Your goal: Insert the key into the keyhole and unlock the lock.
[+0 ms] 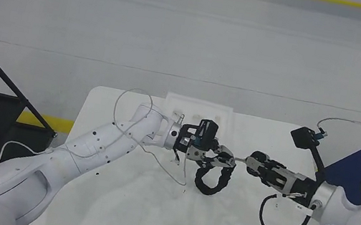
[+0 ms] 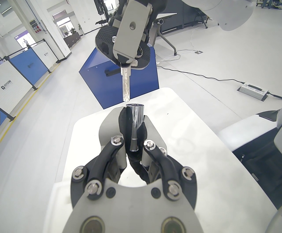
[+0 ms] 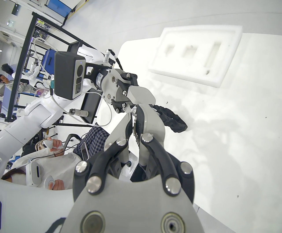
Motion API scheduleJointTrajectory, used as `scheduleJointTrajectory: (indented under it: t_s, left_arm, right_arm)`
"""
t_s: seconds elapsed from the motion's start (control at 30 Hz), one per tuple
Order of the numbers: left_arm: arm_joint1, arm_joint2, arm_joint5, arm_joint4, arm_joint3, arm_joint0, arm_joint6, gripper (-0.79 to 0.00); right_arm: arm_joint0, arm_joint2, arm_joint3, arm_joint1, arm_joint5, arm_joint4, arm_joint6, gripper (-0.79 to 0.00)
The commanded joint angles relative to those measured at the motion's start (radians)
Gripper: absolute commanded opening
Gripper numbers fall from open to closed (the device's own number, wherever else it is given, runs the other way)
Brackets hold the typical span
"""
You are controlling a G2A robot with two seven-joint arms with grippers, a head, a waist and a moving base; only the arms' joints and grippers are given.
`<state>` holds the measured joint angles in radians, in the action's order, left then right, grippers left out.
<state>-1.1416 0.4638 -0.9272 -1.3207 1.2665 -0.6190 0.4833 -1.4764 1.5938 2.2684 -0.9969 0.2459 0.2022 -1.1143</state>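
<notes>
Both clamped tight: left gripper [image 2: 132, 120] on the lock [image 2: 134, 132] barrel, right gripper [image 2: 128, 56] on the key [image 2: 125, 86] head, above the table [image 2: 198, 136]. Key tip is just short of the keyhole [image 2: 134, 106] and looks slightly off-centre, so a push could jam it on the rim. The key's long axis roughly lines up with the barrel, tip toward the keyhole.

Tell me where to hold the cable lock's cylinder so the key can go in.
Grip the chrome cylinder by its round sides, mid-length, coming from the end where the black cable leaves, as the left end effector does now. That leaves its free end bare, facing the key in the right end effector.
</notes>
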Motion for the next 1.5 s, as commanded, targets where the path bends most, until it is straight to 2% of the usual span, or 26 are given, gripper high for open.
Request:
scheduleJointTrajectory:
  t_s: [0.0, 0.4, 0.67, 1.2, 1.47]
  left_arm:
    - [-0.002, 0.005, 0.000, -0.006, -0.001, -0.002, -0.002, -0.785]
    - [-0.009, 0.044, 0.020, -0.061, 0.011, -0.024, -0.022, -0.785]
    - [-0.008, 0.072, 0.047, -0.108, 0.028, -0.047, -0.010, -0.785]
    - [-0.008, 0.115, 0.064, -0.149, 0.041, -0.095, 0.011, -0.785]
    - [-0.008, 0.115, 0.064, -0.149, 0.041, -0.095, 0.011, -0.785]
  right_arm:
    - [0.003, -0.002, -0.006, 0.001, 0.006, -0.002, -0.005, -0.785]
    - [0.030, -0.023, -0.045, 0.007, 0.050, -0.063, -0.007, -0.785]
    - [0.043, -0.034, -0.057, 0.013, 0.116, -0.087, -0.024, -0.785]
    - [0.036, -0.024, -0.060, 0.018, 0.208, -0.178, 0.030, -0.785]
    - [0.036, -0.022, -0.063, 0.018, 0.211, -0.193, 0.040, -0.785]
